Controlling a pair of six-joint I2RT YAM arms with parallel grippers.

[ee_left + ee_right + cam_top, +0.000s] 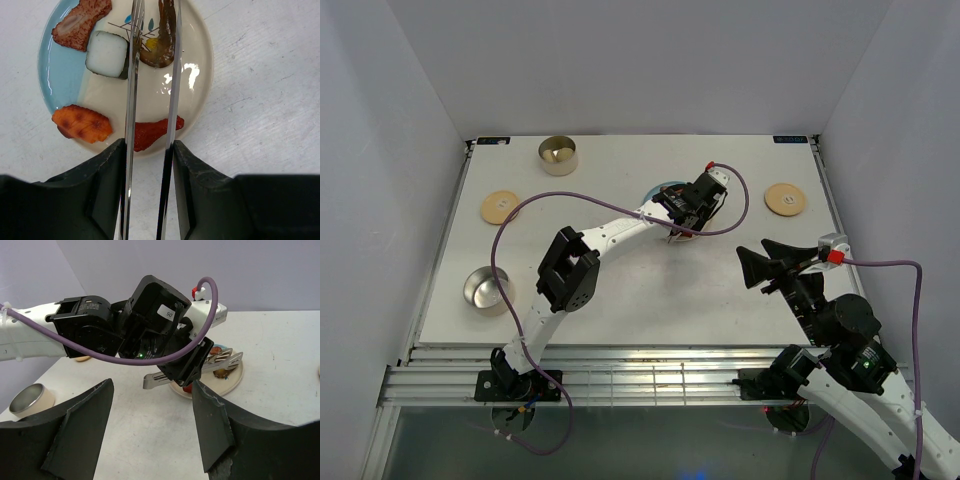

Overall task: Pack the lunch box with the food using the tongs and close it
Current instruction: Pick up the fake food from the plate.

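Slim silver tongs in the left wrist view: 2 thin shiny arms side by side with a narrow gap, pinched from both sides by the black fingers of the left gripper. Stretched out over a cream-and-light-blue plate. On it 5 bits of food: a brown slice, a white block with a dark edge, a brown curled piece between the tong arms, an orange piece and a red piece at the near rim. Tong tips cut off at the picture's top edge; cannot tell if touching anything.

Only from above: 2 shiny round tins, both uncovered, on the white table, the far tin at the back and the left tin nearer. Also 2 flat wooden lids, the left lid and the right lid, apart from both tins. Right of the plate, the right gripper, jaws spread wide, nothing between them.

Only from the right wrist: the tongs side-on, above the plate.
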